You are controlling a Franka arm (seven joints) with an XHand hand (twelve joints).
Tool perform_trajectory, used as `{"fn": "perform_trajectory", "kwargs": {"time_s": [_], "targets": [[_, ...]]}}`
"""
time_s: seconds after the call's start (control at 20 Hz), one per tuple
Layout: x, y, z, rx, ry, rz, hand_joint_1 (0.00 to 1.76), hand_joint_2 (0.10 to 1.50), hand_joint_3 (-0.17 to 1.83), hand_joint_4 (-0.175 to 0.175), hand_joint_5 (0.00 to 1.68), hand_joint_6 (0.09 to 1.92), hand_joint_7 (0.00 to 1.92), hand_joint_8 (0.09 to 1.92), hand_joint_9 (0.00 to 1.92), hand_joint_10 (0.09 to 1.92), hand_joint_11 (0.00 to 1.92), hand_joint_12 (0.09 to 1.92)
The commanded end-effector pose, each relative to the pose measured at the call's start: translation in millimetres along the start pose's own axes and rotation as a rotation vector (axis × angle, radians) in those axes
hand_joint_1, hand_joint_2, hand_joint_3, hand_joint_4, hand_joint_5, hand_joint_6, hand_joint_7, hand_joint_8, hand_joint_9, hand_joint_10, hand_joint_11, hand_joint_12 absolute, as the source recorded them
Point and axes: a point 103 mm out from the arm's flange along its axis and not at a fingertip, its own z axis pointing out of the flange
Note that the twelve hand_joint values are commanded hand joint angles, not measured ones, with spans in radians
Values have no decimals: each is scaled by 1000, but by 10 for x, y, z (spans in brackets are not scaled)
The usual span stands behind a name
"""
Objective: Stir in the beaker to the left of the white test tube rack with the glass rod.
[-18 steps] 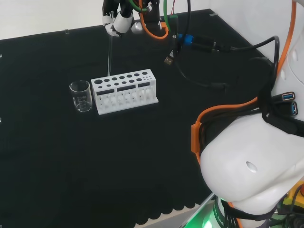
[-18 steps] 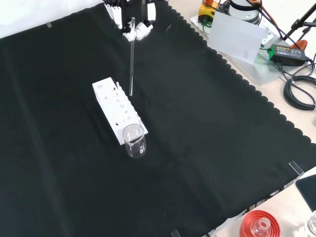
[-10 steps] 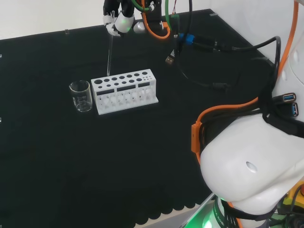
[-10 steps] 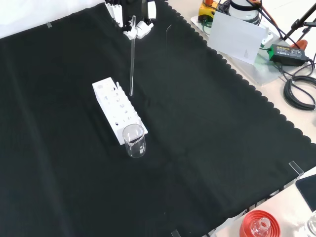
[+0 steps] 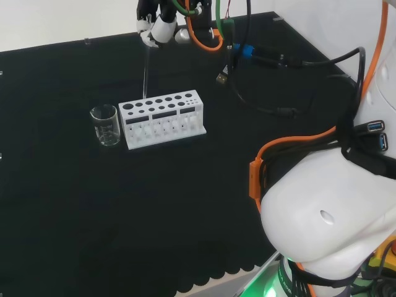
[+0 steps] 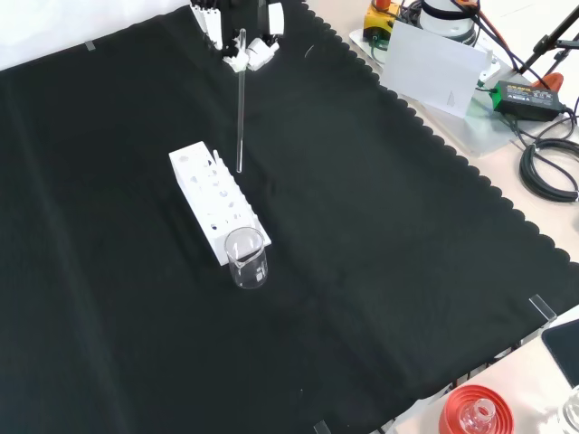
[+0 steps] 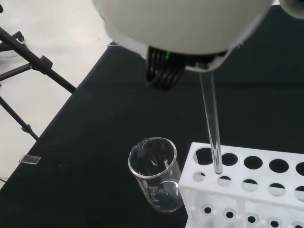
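While pinched at its top by the hand [image 5: 154,28], glass rod [image 6: 241,99]: light, stiff, slippery, breakable; beaker [image 5: 105,125] thin-walled.

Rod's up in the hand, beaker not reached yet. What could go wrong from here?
1. The glass rod hangs with its tip near the white rack; on the way to the beaker it may clip the rack.
2. The beaker is light and stands free; a rim strike might tip it.
3. The hand holds the rod's top end, so it may swing.
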Motion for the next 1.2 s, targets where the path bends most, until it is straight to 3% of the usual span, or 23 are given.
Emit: {"fn": "perform_trajectory", "kwargs": {"time_s": [0.05,0.5,0.95,1.2], "targets": [[54,18,-19,4,-4,-31,1337,430,1049,-175,1255,742,1431,776,1907,96,1700,507],[77,164,-93,29,2,-165,1338,428,1052,-175,1256,743,1432,775,1908,96,1699,508],[153,319,-183,46,-18,-164,1338,427,1054,-175,1256,744,1433,774,1908,96,1699,510],[388,457,-148,56,-17,-178,1338,426,1055,-175,1256,744,1433,773,1908,96,1699,510]]}}
